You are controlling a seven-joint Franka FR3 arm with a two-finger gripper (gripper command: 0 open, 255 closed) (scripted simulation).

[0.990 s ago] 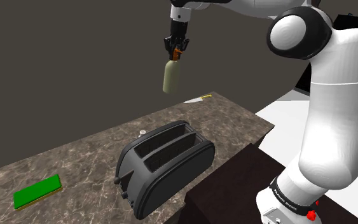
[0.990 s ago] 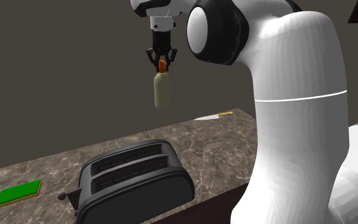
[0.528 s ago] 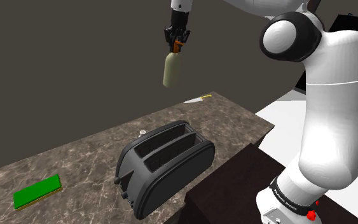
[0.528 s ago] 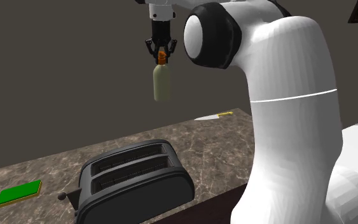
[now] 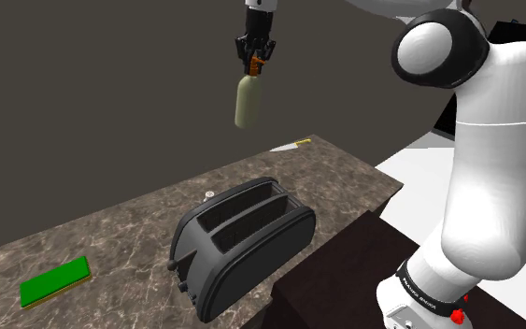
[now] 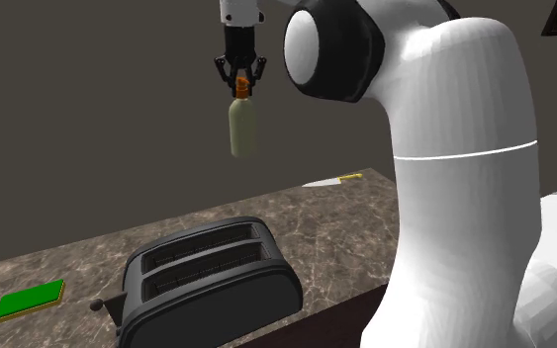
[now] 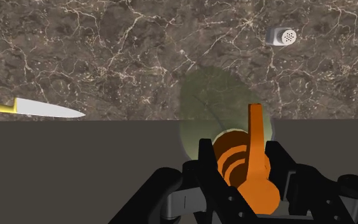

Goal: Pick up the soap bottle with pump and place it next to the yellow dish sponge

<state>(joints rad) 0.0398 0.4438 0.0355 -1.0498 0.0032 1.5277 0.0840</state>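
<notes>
An olive-green soap bottle [image 5: 247,103] with an orange pump hangs high above the marble countertop [image 5: 120,234], and my gripper [image 5: 254,64] is shut on its pump neck. The second exterior view has the bottle [image 6: 243,127] dangling upright under the gripper [image 6: 239,87], above and behind the toaster. In the wrist view the black fingers clasp the orange pump [image 7: 252,159], with the bottle body [image 7: 215,108] below them. The sponge [image 5: 55,281], green on top with a yellow edge, lies flat at the counter's far left end [image 6: 31,299].
A dark two-slot toaster [image 5: 242,243] stands mid-counter near the front edge [image 6: 207,277]. A yellow-handled knife [image 7: 31,109] lies near the counter's back corner [image 5: 293,144]. A small shaker [image 7: 281,36] sits behind the toaster. The wall behind is dark.
The gripper has carried the bottle a little toward the left and slightly higher in both exterior views. Its grip on the pump is unchanged.
</notes>
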